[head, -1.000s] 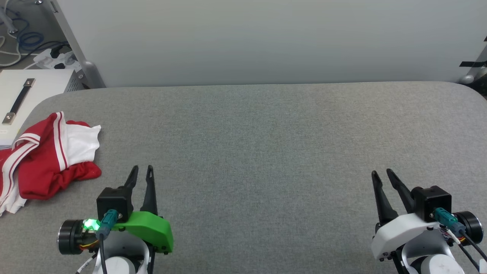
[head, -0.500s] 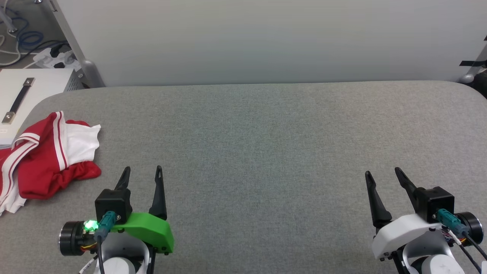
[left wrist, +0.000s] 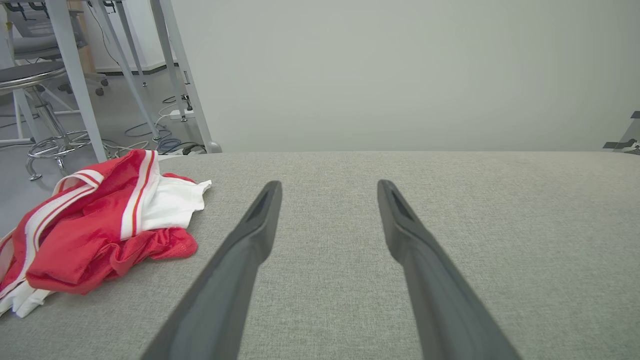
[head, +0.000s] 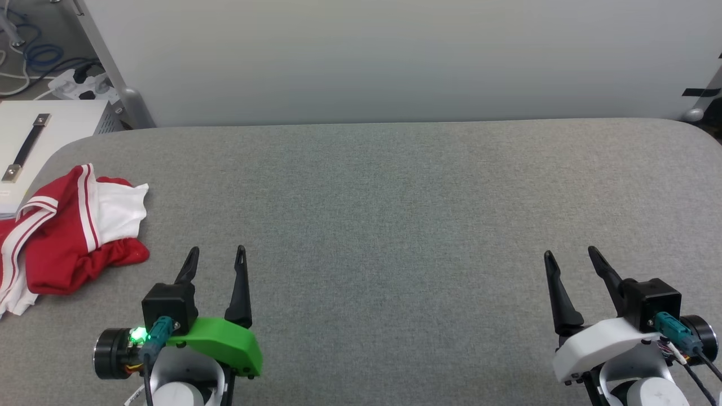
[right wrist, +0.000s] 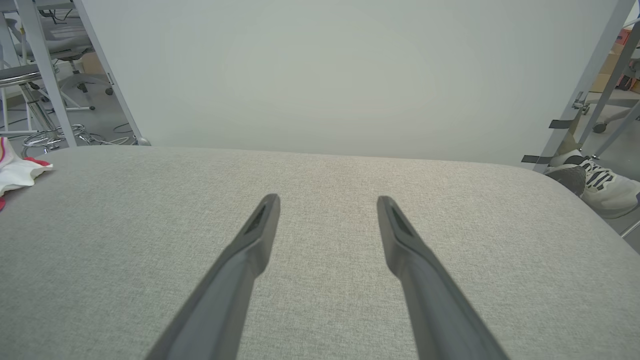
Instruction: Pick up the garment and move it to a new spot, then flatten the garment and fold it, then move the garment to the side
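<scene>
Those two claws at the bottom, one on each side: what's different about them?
The left gripper sits on a green cover, the right gripper on a white cover. The left gripper is close to the crumpled garment; the right gripper is far across the table from it. Both are open and empty.

A grey fabric table (head: 395, 186) spans the scene. A white box (head: 62, 129) with a black handle sits far left, cables (head: 42, 56) beyond.

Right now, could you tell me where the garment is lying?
In the head view the garment lies crumpled at the left edge of the table, just left of the open left gripper and not touching it.
</scene>
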